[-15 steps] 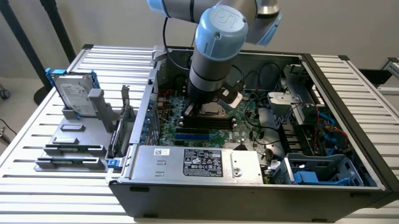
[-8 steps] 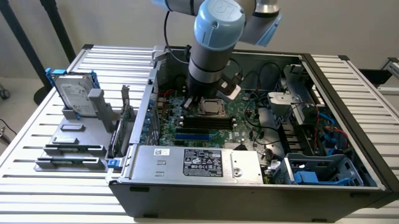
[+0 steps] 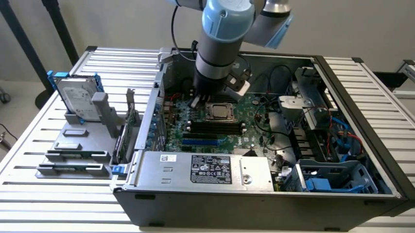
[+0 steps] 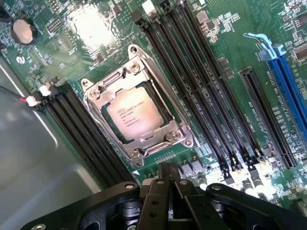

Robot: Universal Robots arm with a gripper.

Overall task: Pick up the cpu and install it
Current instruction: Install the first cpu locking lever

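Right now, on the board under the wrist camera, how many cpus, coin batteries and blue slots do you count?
cpu: 1, seated in the socket
coin battery: 1
blue slot: 1
Total: 3

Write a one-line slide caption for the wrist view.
Shut gripper above the cpu seated in its motherboard socket.

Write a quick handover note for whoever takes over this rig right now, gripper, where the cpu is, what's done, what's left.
Gripper: shut, holding nothing, inside the open computer case just above the motherboard.
The cpu: seated in its socket, inside the metal socket frame, between the memory slots.
Done: cpu picked up and placed in the socket.
Left: cannot tell whether the socket frame is latched; check it.
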